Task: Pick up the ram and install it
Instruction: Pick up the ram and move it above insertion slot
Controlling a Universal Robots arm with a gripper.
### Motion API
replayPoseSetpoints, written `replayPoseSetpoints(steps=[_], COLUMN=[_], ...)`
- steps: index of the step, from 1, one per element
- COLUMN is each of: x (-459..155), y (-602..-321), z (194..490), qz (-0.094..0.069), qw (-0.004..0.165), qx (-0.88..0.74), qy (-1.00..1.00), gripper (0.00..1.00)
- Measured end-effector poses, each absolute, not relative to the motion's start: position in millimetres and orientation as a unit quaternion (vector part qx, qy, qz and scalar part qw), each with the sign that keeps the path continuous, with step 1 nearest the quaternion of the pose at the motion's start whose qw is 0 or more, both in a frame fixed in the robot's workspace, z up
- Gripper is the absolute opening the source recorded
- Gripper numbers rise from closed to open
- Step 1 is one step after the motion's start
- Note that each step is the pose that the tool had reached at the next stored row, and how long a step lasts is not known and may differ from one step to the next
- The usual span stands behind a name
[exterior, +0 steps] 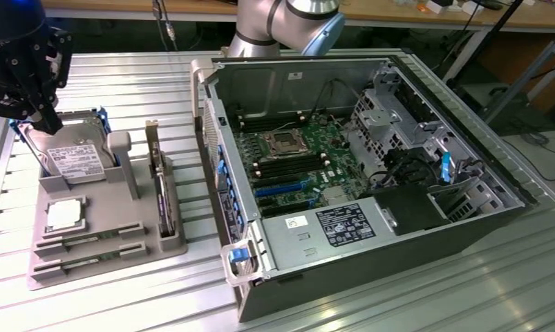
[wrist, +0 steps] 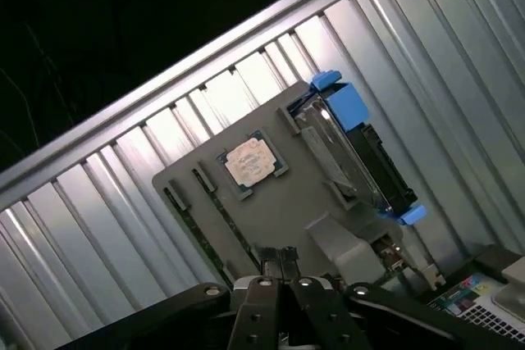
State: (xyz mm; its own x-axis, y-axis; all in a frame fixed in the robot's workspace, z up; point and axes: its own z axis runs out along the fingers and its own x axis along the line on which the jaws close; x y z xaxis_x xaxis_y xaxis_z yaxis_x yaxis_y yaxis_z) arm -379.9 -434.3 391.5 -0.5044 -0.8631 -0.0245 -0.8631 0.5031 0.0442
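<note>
Two ram sticks lie edge-up in the slots at the near end of the grey parts holder (exterior: 120, 259), one (exterior: 91, 240) just behind the other (exterior: 86, 263). In the wrist view they are thin dark strips (wrist: 197, 223) beside the square silver processor (wrist: 250, 161). My black gripper (exterior: 50, 126) hangs well above the holder's far end, over the hard drive (exterior: 74, 159), apart from the ram. Its fingers (wrist: 273, 266) are pressed together with nothing between them.
The open computer case (exterior: 370, 180) lies on the exterior view's right, with its green motherboard (exterior: 300, 169) and dark memory slots exposed. A tall expansion card (exterior: 157, 180) stands upright in the holder. Ribbed metal tabletop (exterior: 120, 83) surrounds both.
</note>
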Motion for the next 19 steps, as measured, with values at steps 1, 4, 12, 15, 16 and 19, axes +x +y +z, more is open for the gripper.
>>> replayPoseSetpoints(steps=[1,4,12,15,16,19], x=[-379.9,-379.9,-379.9,-379.9,-379.8,-379.7], y=[-434.3,-434.3,-434.3,-434.3,-434.3,-434.2], z=[391.5,391.5,391.5,391.5,391.5,391.5], qz=[-0.025,-0.025,-0.025,-0.025,-0.025,-0.025], qw=[0.001,0.002,0.004,0.006,0.006,0.006], qx=[0.512,0.550,0.628,0.666,0.674,0.675], qy=[-0.859,-0.835,-0.778,-0.745,-0.738,-0.737], gripper=[0.11,0.11,0.11,0.11,0.11,0.11])
